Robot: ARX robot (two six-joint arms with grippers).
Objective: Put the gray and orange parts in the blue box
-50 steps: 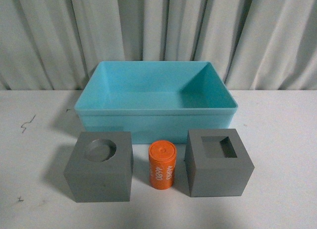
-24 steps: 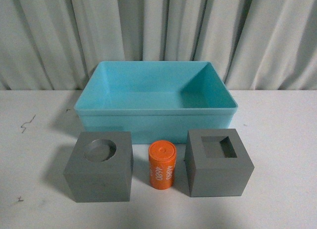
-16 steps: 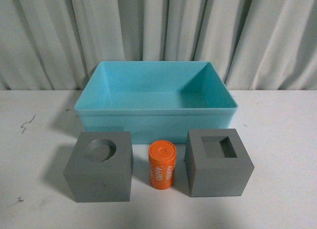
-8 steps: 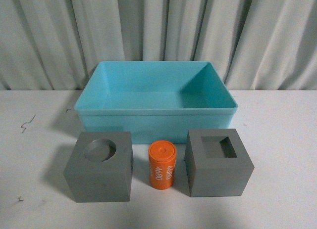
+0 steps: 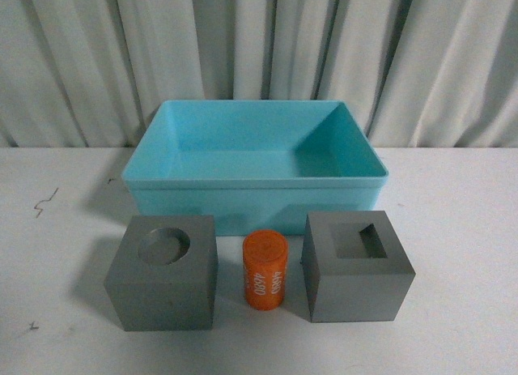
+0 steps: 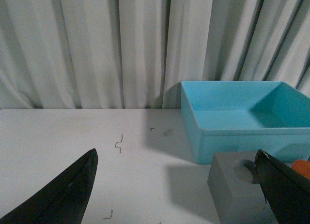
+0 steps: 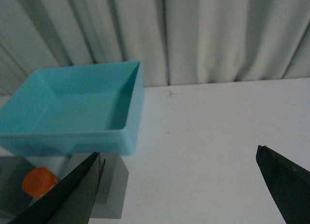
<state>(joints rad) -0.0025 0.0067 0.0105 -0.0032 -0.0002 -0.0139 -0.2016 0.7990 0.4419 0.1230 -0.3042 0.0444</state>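
- My left tool (image 6: pixel 175 155): two dark fingers (image 6: pixel 72 195) spread wide, nothing between them, held above the white bench (image 6: pixel 72 132).
- My right tool (image 7: pixel 178 153): dark fingers (image 7: pixel 72 195) likewise spread wide and holding nothing, over bare bench to the right of the parts.
- Round-recess gray cube (image 5: pixel 162 282): matte gray with sharp edges and a shallow circular hollow in its top face. It stands flat on the bench as the leftmost of the three parts. In the left wrist view it (image 6: pixel 232 190) lies just beyond one fingertip of my left tool.
- Orange cylinder (image 5: pixel 265 270): smaller than either cube and upright, with white digits "4680" running lengthwise down its side. It stands between the two cubes, just beside each, with a narrow gap on both sides.
- Square-recess gray cube (image 5: pixel 356 270): the same matte gray, with a square pocket sunk into its top. It is the rightmost part, set square with the blue box.
- Blue box (image 5: pixel 255 183): a wide, shallow turquoise bin with a rolled rim, far larger than any part. It sits just behind the row of three, and its interior shows only bare floor.
- Curtain (image 5: pixel 259 43): pale pleated folds behind the bench's far edge.
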